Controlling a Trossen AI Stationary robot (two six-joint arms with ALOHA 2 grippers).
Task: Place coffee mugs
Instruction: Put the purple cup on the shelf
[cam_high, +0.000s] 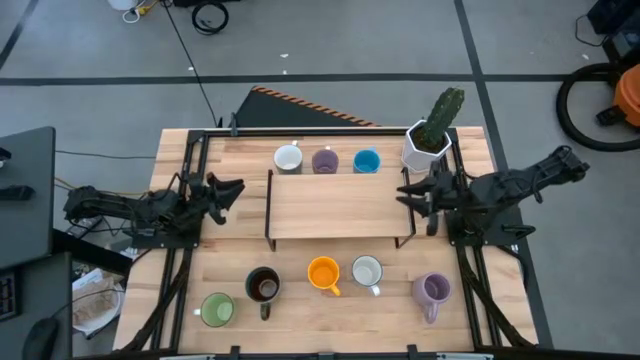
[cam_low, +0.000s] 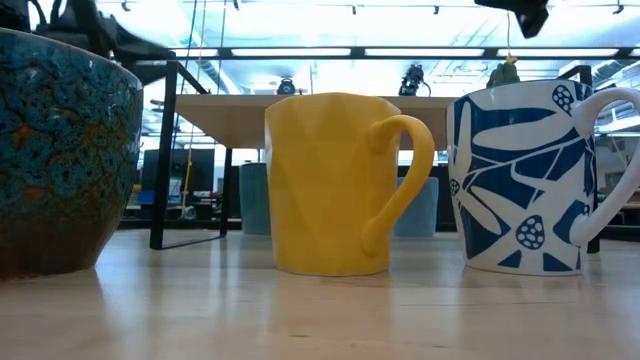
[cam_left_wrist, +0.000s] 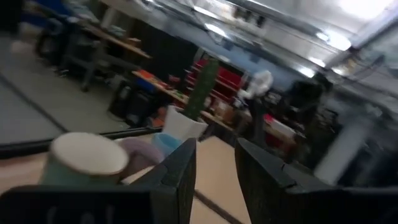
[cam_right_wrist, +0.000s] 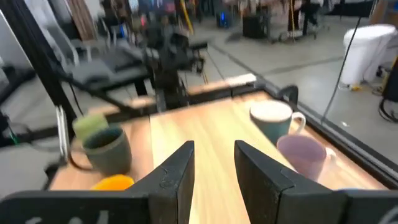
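Along the bench's far edge stand three mugs (cam_high: 325, 160); five more (cam_high: 323, 273) line its near edge. A low wooden shelf (cam_high: 340, 205) sits between. My left gripper (cam_high: 228, 190) and right gripper (cam_high: 408, 191) hang empty, fingers narrowly parted.

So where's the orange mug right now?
In the high view, the orange mug stands in the front row, between the dark mug and a white mug.
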